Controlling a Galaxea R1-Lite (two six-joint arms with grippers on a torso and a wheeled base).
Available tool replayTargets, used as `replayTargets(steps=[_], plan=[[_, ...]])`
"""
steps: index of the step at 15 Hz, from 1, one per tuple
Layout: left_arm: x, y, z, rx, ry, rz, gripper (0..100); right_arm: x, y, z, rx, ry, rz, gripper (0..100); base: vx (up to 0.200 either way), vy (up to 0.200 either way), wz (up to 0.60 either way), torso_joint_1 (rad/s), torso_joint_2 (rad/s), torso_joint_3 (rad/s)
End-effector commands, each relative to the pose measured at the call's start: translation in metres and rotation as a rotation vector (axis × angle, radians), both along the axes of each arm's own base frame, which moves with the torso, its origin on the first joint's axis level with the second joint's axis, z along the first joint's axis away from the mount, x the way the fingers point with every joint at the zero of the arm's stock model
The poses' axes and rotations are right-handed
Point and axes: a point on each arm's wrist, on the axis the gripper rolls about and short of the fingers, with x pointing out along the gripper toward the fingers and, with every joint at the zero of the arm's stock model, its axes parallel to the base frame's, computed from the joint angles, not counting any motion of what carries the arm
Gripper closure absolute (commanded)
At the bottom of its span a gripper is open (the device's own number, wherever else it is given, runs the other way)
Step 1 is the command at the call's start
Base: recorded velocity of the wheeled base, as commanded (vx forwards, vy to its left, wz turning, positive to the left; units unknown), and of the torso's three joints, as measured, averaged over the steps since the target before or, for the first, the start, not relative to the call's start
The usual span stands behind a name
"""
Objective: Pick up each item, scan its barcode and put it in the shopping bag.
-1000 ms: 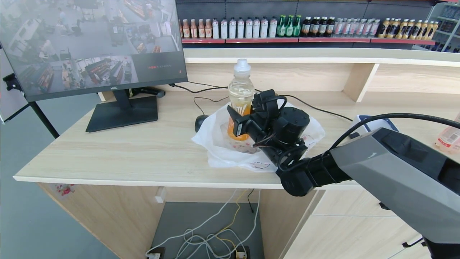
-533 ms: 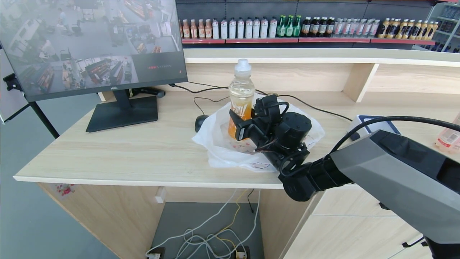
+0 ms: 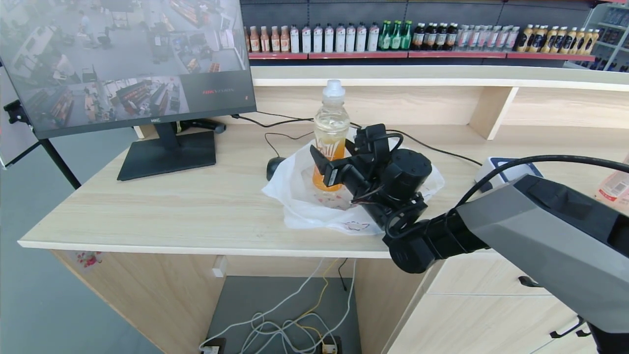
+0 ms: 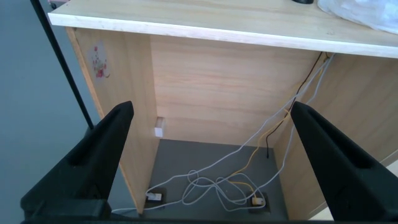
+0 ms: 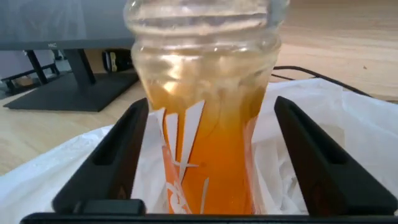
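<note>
With your right gripper's jaws spread either side of the bottle in the shopping bag, expect a smooth, slippery, top-heavy body; grip its waist.

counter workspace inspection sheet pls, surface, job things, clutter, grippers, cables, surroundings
surface: wooden counter, no spill seen
job's things: bottle upright inside white bag; second bottle at the counter's right edge
clutter: monitor, mouse, white device
grippers: right gripper open, fingers either side of the bottle; left gripper open, near counter height
cables: black cables behind the bag; white and yellow cables on the floor underneath
surroundings: shelf of bottles behind
</note>
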Motion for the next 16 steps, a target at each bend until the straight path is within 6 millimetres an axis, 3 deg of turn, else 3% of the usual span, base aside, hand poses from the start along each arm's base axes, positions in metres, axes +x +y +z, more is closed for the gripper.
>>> replayTargets(steps=[1,4,7,12,15,16], plan=[[0.0,0.0,0.0,0.0,0.0,0.0,0,-0.005,0.0,0.01,0.031,-0.027,0.01,0,0.0,0.0,0.0,0.0,0.0,0.0],[0.0,0.0,0.0,-0.001,0.0,0.0,0,-0.023,-0.017,0.019,0.021,0.004,0.013,0,0.0,0.0,0.0,0.0,0.0,0.0],[0.0,0.0,0.0,-0.001,0.0,0.0,0,-0.059,-0.015,0.026,0.048,-0.006,0.071,0,0.0,0.0,0.0,0.0,0.0,0.0],[0.0,0.0,0.0,0.002,0.0,0.0,0,-0.115,-0.055,0.004,-0.045,0.041,0.061,0,0.0,0.0,0.0,0.0,0.0,0.0],[0.0,0.0,0.0,0.002,0.0,0.0,0,-0.151,-0.061,-0.006,-0.112,0.091,0.11,0,0.0,0.0,0.0,0.0,0.0,0.0],[0.0,0.0,0.0,0.002,0.0,0.0,0,-0.165,-0.051,-0.006,-0.125,0.086,0.157,0,0.0,0.0,0.0,0.0,0.0,0.0]])
